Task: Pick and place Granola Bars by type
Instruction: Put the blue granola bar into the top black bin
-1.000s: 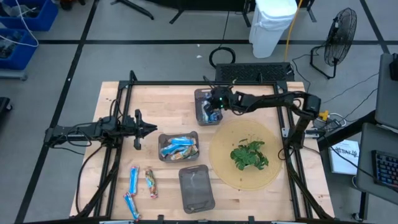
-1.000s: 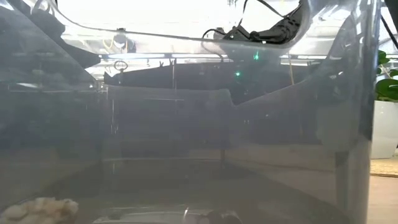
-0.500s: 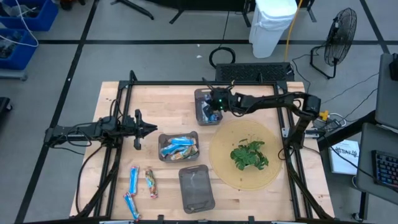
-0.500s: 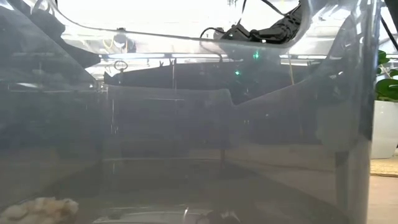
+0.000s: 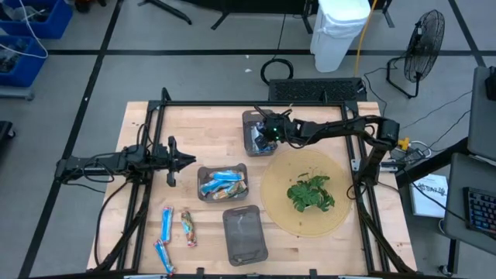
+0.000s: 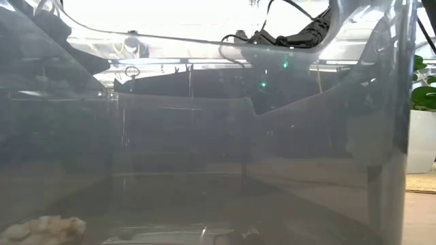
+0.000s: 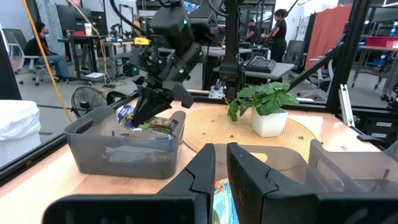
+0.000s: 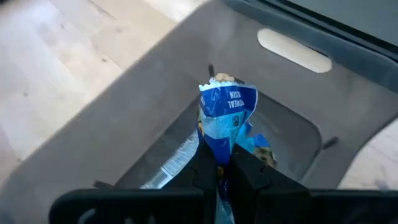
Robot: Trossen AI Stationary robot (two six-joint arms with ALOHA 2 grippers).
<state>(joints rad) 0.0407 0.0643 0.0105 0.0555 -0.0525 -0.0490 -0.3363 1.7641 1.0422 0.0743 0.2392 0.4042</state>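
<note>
three grey trays [image 5: 244, 232], three loose granola bars [image 5: 167, 223] on table, one plant [image 5: 310, 192]

The right gripper [image 8: 219, 169] hangs inside the far tray [image 8: 124, 124]; grey walls close in around its fingers, bars [image 8: 261, 146] lie beneath, open room only above.

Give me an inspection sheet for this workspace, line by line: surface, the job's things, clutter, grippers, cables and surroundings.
Surface: wooden table, black frame around it.
Job's things: granola bars in the far tray and the middle tray; three loose bars near the front left; the front tray looks empty.
Clutter: potted plant on a round mat.
Grippers: right gripper over the far tray, pinching a blue bar; left gripper waits left of the middle tray, nothing in it.
Cables: coil on the floor behind the table.
Surroundings: fan, white bin, people at desks.
</note>
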